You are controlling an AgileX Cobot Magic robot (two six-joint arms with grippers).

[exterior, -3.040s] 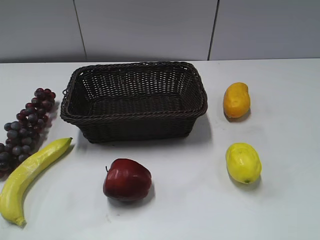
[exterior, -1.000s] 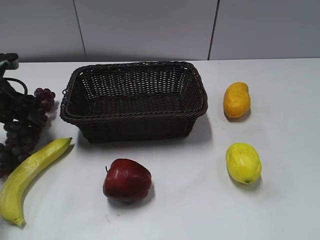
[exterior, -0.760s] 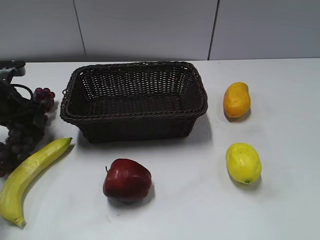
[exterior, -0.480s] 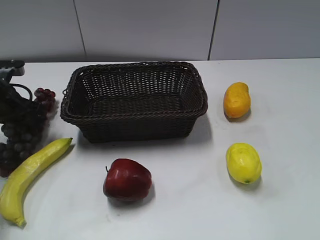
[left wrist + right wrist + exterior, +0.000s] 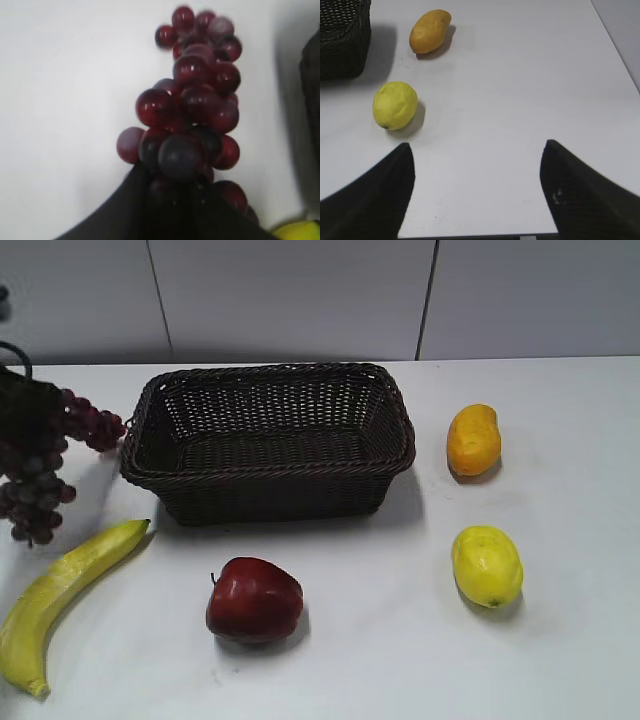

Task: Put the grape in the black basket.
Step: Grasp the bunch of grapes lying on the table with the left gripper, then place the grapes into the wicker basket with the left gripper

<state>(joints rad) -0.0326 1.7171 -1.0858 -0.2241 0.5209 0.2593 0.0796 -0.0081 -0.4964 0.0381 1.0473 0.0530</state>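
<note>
The grape (image 5: 45, 465), a long bunch of dark purple and reddish berries, hangs lifted off the table at the far left, just left of the black basket (image 5: 268, 472). My left gripper (image 5: 15, 400) is shut on the grape near its top; most of the gripper is out of the exterior view. In the left wrist view the grape (image 5: 192, 107) fills the middle, with the dark jaws (image 5: 175, 210) closed around its lower berries. The basket is empty. My right gripper (image 5: 476, 165) is open and empty over bare table at the right.
A banana (image 5: 60, 595) lies at the front left, below the hanging grape. A red apple (image 5: 254, 600) sits in front of the basket. An orange mango (image 5: 473, 440) and a yellow lemon (image 5: 487, 565) lie to the right of the basket; both show in the right wrist view.
The left gripper came down on the grape, closed on it and lifted it off the table. The bunch now hangs higher and slightly nearer the basket. The right arm has not moved.
</note>
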